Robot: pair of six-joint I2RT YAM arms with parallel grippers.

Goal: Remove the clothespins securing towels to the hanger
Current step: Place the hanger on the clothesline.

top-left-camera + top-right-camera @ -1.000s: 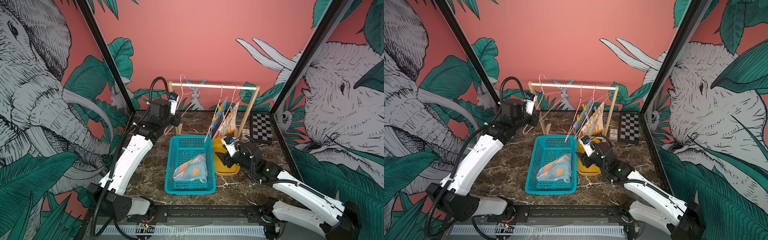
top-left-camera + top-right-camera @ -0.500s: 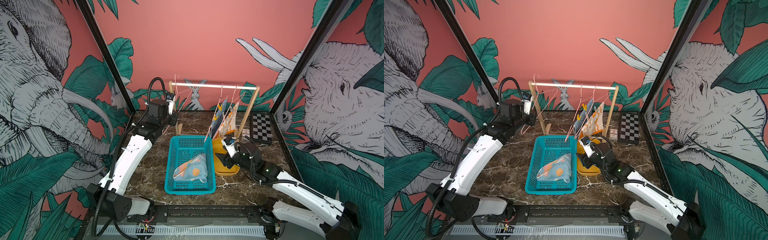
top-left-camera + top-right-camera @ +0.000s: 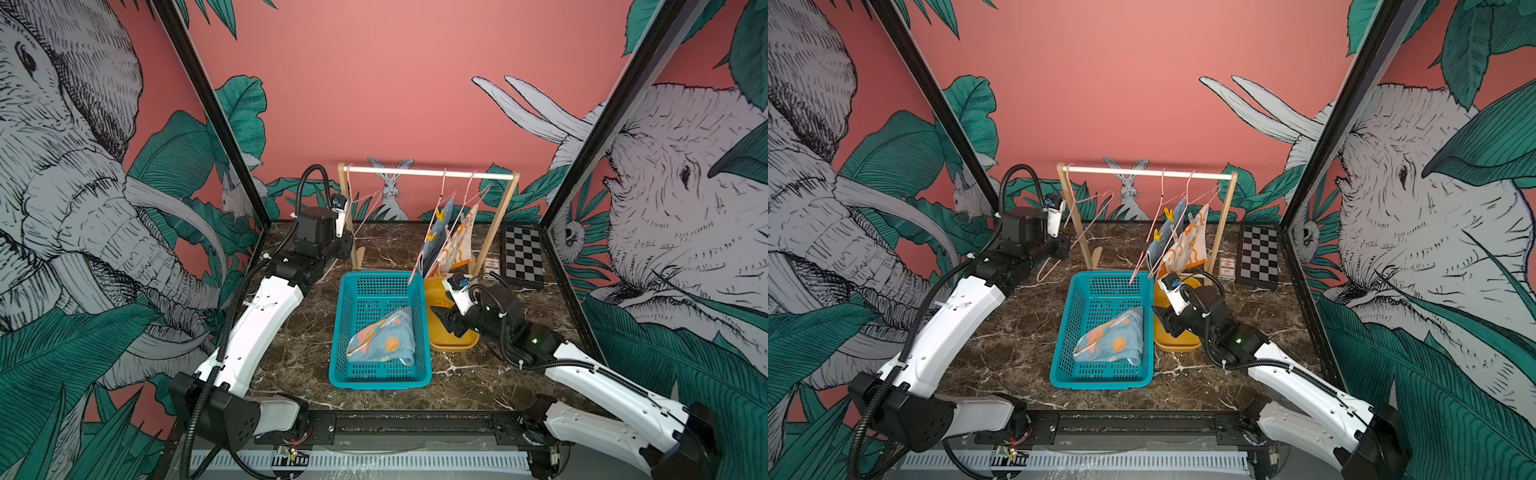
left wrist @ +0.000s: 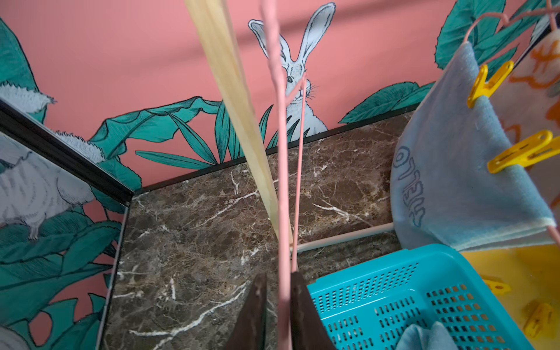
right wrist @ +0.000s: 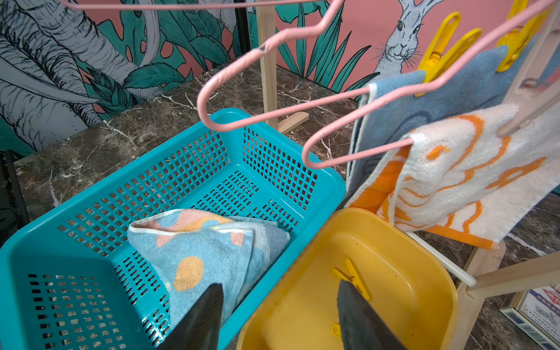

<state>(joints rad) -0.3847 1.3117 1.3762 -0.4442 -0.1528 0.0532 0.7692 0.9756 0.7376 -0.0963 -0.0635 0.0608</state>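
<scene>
Currently: right gripper [image 5: 278, 286], jaws wide, empty, low over tray [image 5: 409, 272] and basket [image 5: 327, 185] rim. Yellow clothespins [image 5: 448, 45] on blue towel [image 5: 439, 103], above and beyond it, long axes roughly upright; right arm nearer. Left gripper [image 4: 277, 277], jaws slightly parted around bare hanger [image 4: 283, 151].

You have bright, even light and soft shadows; both top views bend at their edges, and the pink hanger [image 4: 281, 181] blurs close to the left wrist lens.

Dark marble table [image 3: 291, 353] bearing a teal basket [image 3: 380, 380], yellow tub [image 3: 453, 345], wooden rack [image 3: 407, 171], checkerboard [image 3: 523, 257] and card box [image 3: 491, 264].
</scene>
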